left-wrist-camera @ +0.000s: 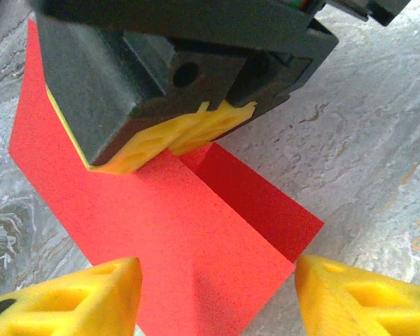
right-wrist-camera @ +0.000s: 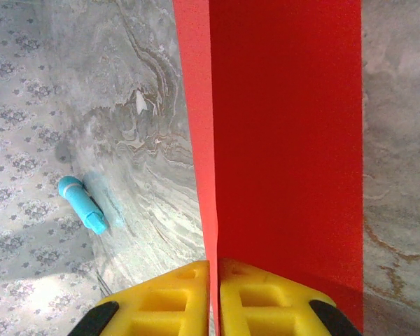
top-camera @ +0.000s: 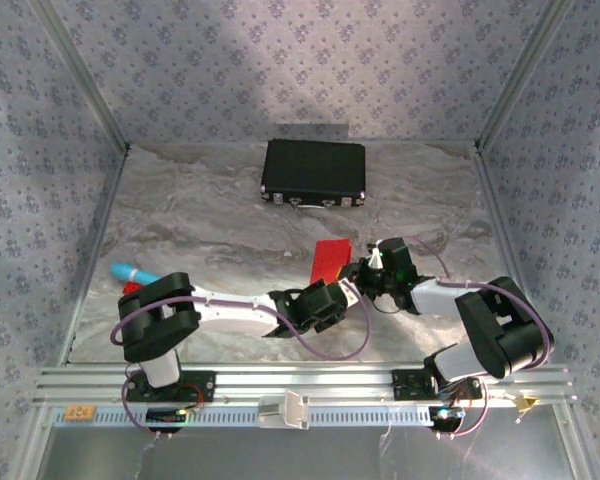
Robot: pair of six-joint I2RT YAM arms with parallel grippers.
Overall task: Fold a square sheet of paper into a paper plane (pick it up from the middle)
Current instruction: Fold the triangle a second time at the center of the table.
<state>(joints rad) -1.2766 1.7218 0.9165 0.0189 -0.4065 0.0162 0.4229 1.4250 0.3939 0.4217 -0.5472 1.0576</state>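
Observation:
The square sheet of paper (top-camera: 332, 257) is bright red and lies at the table's middle, folded along a crease into a long rectangle rather than a pointed paper plane. In the right wrist view the sheet (right-wrist-camera: 287, 140) runs away from my right gripper (right-wrist-camera: 213, 287), whose yellow pads are shut on its folded edge. In the left wrist view my left gripper (left-wrist-camera: 217, 297) is open, its fingertips (left-wrist-camera: 77, 294) either side of the sheet's near end (left-wrist-camera: 196, 259) without touching it. The right gripper's pads (left-wrist-camera: 175, 136) pinch the paper just beyond. From above, the left gripper (top-camera: 342, 293) and right gripper (top-camera: 360, 272) meet at the paper's near end.
A black rectangular case (top-camera: 313, 172) lies at the back of the grey marbled table (top-camera: 210, 220). A small turquoise object (top-camera: 135, 272) rests at the left, near the left arm's shoulder, and appears again (right-wrist-camera: 82, 204) by the patterned wall. Patterned walls close three sides.

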